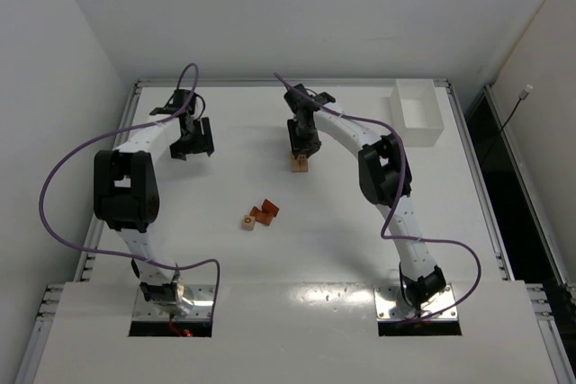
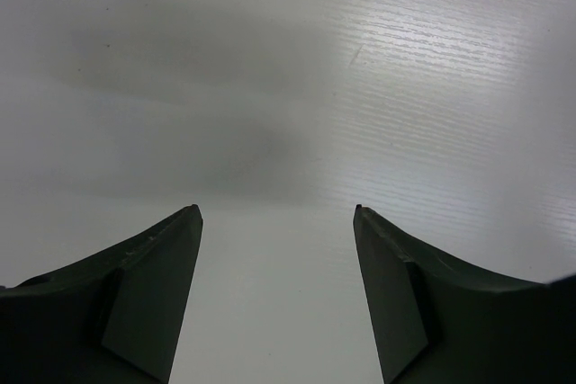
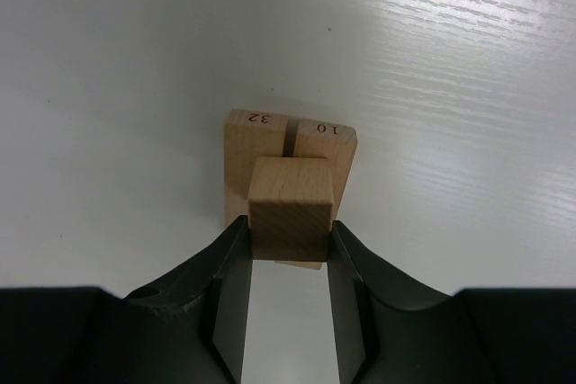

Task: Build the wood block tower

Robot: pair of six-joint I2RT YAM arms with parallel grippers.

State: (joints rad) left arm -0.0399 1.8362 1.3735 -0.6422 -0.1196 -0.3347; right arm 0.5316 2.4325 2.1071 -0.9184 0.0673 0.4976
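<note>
**Operator:** Right side, quick?

**Annotator:** Your right gripper (image 3: 288, 227) is clamped on a pale cube (image 3: 290, 195), one finger on each side face. The cube sits over the seam of two pale bars (image 3: 255, 146) that lie flat, side by side and touching, marked 32 and 10. Can't tell if it's resting on them or just above. From overhead, that stack (image 1: 300, 165) is at the far middle of the table (image 1: 360, 249), under your right gripper (image 1: 301, 152).

**Operator:** And my left?

**Annotator:** Your left gripper (image 2: 277, 213) has its fingers wide apart with nothing between them, only bare tabletop below. It's at the far left (image 1: 191, 146), well apart from the stack.

**Operator:** Other blocks?

**Annotator:** There's a loose tan block (image 1: 248, 221) near the table's middle, with the reddish blocks (image 1: 265, 212) just beside it on its right. All are nearer to you than the stack. The white tray (image 1: 418, 112) is at the far right corner.
</note>
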